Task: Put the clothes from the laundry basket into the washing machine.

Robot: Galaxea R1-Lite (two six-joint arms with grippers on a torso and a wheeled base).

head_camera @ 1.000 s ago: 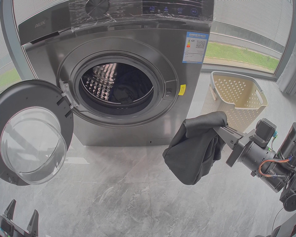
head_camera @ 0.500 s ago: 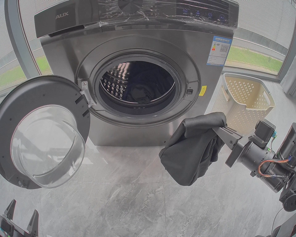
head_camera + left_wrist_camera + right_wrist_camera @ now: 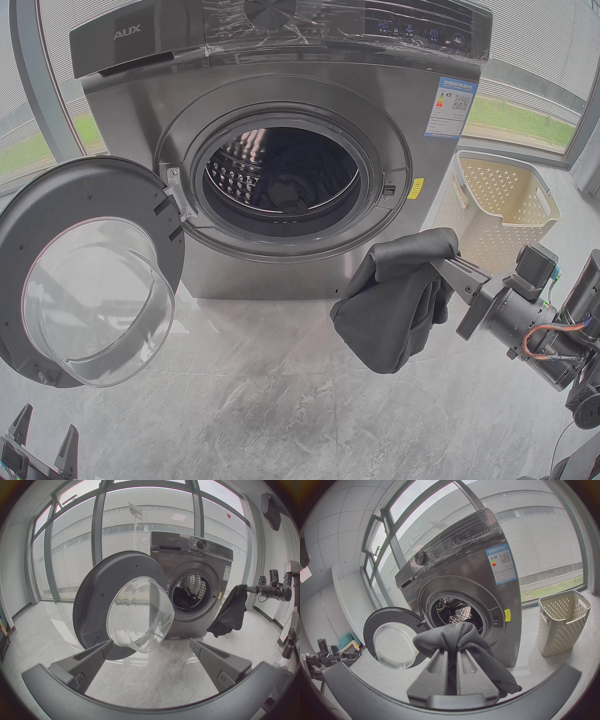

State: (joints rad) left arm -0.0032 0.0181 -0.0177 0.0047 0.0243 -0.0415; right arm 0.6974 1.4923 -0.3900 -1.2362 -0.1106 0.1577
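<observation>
Head view: the right gripper (image 3: 447,265) pinches a dark garment (image 3: 387,312), which hangs above the floor (image 3: 250,394) near the lower right corner of the washing machine (image 3: 300,81). The machine's door (image 3: 87,200) is swung open to the left, and more dark clothes (image 3: 292,187) lie in the drum. A cream laundry basket (image 3: 500,184) stands just right of the machine. The left gripper (image 3: 46,428), its fingers spread and holding nothing, is low at the near left.

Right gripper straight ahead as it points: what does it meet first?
Holding the dark grey garment, the right gripper aims at the silver front-loading washing machine: likely its open drum mouth or the right rim; depth unclear.
</observation>
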